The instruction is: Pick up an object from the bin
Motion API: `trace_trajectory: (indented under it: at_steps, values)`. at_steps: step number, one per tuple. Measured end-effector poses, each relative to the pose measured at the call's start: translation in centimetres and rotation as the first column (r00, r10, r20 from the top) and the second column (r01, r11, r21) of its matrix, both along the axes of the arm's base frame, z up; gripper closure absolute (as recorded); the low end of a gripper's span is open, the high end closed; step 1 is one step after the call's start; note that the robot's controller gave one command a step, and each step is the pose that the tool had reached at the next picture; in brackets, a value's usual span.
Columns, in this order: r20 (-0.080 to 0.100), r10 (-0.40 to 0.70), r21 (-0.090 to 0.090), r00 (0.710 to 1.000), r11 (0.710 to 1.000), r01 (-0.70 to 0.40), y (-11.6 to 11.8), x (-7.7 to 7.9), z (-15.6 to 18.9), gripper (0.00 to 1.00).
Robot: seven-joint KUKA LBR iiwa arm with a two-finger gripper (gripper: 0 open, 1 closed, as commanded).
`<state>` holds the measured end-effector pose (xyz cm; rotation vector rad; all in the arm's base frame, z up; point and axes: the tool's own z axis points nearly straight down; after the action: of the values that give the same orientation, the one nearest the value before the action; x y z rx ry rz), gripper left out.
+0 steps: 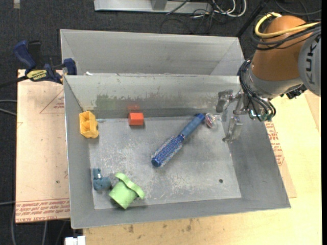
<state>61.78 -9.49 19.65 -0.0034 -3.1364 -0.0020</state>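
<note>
Nothing is picked yet, by my reckoning: the gripper hangs jaws apart and empty at the right of the grey metal bin, just beside the handle end of the blue bristled plastic hairbrush lying slantwise mid-floor, so grasp and lift remain.

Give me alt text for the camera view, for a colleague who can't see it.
The tool hangs open and empty at the right side of the bin, beside the handle end of a blue hairbrush. An orange block, yellow piece and green object lie farther left.
</note>
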Motion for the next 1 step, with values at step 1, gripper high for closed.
trace_trajectory:
  at_steps: [1]
  values:
    - [0.012,0.255,-0.001,0.967,0.967,-0.255,6.72,1.31,-12.63,0.00]
